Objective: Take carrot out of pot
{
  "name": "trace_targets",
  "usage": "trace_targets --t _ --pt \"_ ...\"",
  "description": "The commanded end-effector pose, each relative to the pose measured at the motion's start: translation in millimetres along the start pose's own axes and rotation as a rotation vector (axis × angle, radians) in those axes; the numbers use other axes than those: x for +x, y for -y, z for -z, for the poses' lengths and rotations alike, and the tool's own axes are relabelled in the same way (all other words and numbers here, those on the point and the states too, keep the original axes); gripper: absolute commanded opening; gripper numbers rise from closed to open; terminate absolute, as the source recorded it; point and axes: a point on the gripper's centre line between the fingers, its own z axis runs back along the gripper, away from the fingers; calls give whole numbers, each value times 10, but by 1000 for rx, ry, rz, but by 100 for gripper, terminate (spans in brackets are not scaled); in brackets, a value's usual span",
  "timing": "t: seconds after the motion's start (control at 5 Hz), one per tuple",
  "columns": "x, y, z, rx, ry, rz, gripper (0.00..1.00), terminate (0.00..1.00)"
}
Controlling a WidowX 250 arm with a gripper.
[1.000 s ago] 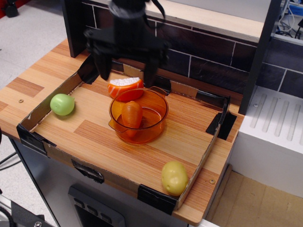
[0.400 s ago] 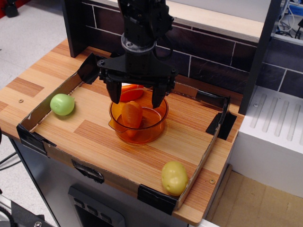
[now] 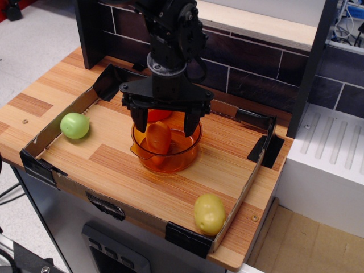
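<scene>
The translucent orange pot (image 3: pixel 170 159) stands in the middle of the cardboard-edged board. The plain orange carrot (image 3: pixel 158 138) stands inside it, leaning toward the left wall. My black gripper (image 3: pixel 165 124) is open and hangs straight over the pot. Its two fingers (image 3: pixel 139 121) reach down to the pot's rim, one on each side of the carrot's top. I cannot tell whether the fingers touch the carrot.
An orange wedge (image 3: pixel 158 115) behind the pot is mostly hidden by the gripper. A green ball (image 3: pixel 75 125) lies at the left cardboard wall. A yellow potato-like toy (image 3: pixel 209 214) lies at the front right corner. A dark tiled wall (image 3: pixel 250 68) stands behind.
The gripper has come almost straight down over the pot, its fingers now at the rim. The carrot and pot have not moved.
</scene>
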Motion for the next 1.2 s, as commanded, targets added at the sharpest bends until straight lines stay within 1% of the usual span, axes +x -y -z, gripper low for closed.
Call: trace_targets --t 0.0,0.4,0.6,0.8,1.0 --pt "40 12 19 6 17 -17 100 0" --pt "1 -16 112 16 13 -7 100 0" --pt "-6 -19 114 4 11 -7 100 0" --pt "-3 -19 149 10 3 -3 0 0" --pt "10 -24 120 7 1 -5 0 0"
